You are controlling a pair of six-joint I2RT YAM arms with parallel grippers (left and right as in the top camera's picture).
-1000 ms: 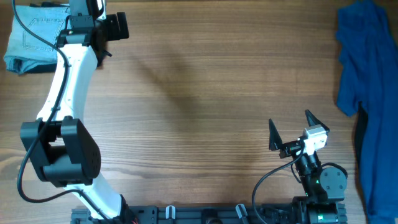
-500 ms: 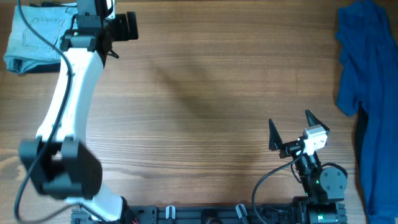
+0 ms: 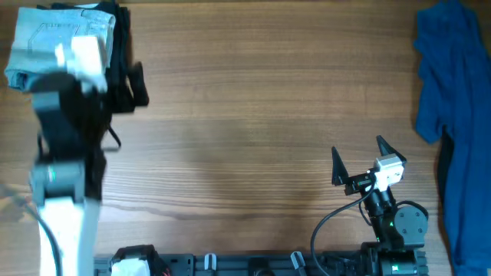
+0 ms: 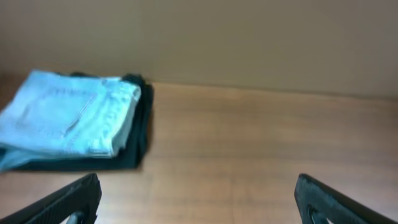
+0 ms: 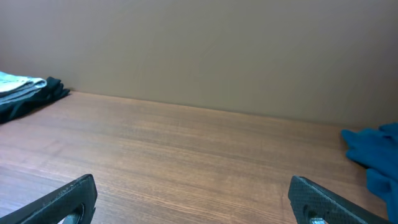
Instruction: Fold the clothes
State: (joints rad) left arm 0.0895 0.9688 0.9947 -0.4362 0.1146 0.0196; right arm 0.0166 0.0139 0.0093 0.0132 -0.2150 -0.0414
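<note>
The light-blue denim shorts (image 3: 50,38) lie folded at the table's far left corner, on top of a black garment (image 3: 123,23). They also show in the left wrist view (image 4: 68,112) and, small, at the far left of the right wrist view (image 5: 18,84). My left gripper (image 3: 130,84) is blurred, just to the right of and nearer than the shorts; in the left wrist view it (image 4: 198,182) is wide open and empty. My right gripper (image 3: 358,149) is open and empty over bare wood at the near right, and shows open in its own view (image 5: 193,182).
A large dark royal-blue garment (image 3: 449,92) lies bunched along the right edge, also in the right wrist view (image 5: 376,155). The black garment (image 4: 140,130) sticks out from under the shorts. A wall runs behind the table's far edge.
My left arm has drawn back from the shorts toward the near left and is motion-blurred. The shorts stay folded on the black garment. The right arm has not moved.
</note>
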